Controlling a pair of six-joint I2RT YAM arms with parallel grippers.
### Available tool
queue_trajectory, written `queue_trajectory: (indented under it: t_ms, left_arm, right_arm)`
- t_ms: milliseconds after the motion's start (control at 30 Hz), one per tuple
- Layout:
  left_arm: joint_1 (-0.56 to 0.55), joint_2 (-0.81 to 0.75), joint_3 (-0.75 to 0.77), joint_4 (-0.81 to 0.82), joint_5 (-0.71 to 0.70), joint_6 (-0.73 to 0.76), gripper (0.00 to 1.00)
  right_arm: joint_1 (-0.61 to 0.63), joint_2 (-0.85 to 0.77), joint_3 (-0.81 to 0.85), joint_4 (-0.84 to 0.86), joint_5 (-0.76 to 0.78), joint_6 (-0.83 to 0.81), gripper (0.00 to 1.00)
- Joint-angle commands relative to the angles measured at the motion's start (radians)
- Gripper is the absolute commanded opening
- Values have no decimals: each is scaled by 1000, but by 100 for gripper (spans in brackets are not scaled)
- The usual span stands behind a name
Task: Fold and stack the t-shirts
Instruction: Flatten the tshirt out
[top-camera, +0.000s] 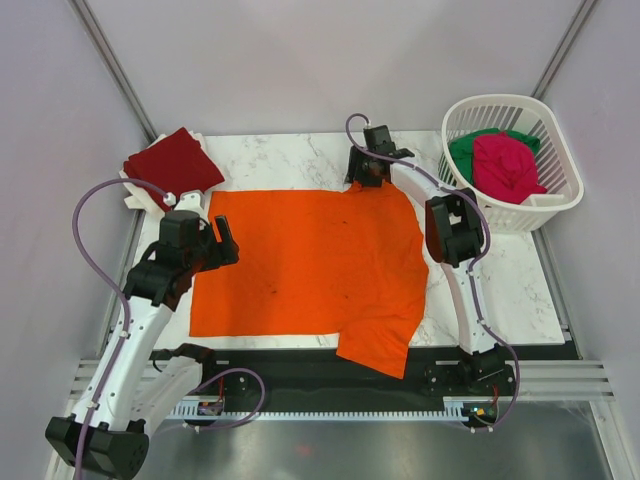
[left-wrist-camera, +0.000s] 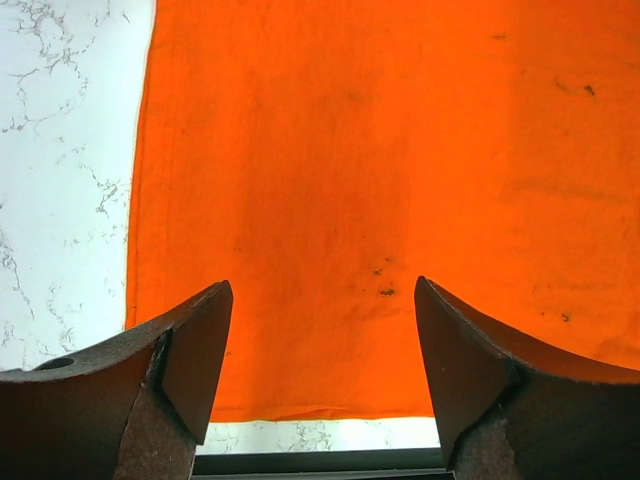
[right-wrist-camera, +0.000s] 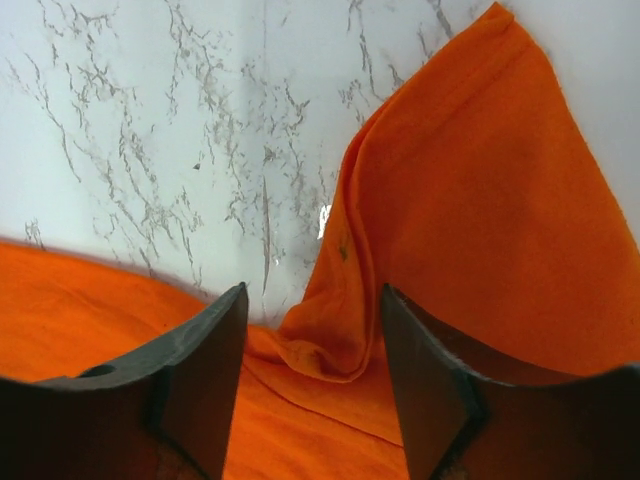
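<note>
A bright orange t-shirt (top-camera: 310, 265) lies spread flat on the marble table (top-camera: 290, 155), one sleeve (top-camera: 380, 345) hanging over the near edge. My left gripper (top-camera: 224, 238) hovers open over the shirt's left part; in the left wrist view its jaws (left-wrist-camera: 322, 290) stand wide above flat orange cloth (left-wrist-camera: 400, 150) near the hem. My right gripper (top-camera: 363, 174) is at the shirt's far edge. In the right wrist view it (right-wrist-camera: 312, 300) is open, astride a raised fold of orange cloth (right-wrist-camera: 340, 340). A folded dark red t-shirt (top-camera: 172, 163) lies at the far left corner.
A white lattice basket (top-camera: 560, 150) stands at the far right and holds a magenta t-shirt (top-camera: 505, 165) on top of a green one (top-camera: 463, 150). A black rail (top-camera: 300, 365) runs along the table's near edge, between the arm bases.
</note>
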Motion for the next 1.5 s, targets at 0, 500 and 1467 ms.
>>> queue_trajectory:
  t_ms: [0, 500, 1467]
  left_arm:
    - [1, 0, 10, 40, -19, -16, 80]
    - [1, 3, 9, 38, -33, -16, 80]
    - [1, -34, 7, 34, -19, -20, 78]
  right_arm:
    - [7, 17, 48, 17, -2, 10, 61]
    - [12, 97, 191, 49, -68, 51, 22]
    - [4, -267, -360, 468, -93, 33, 83]
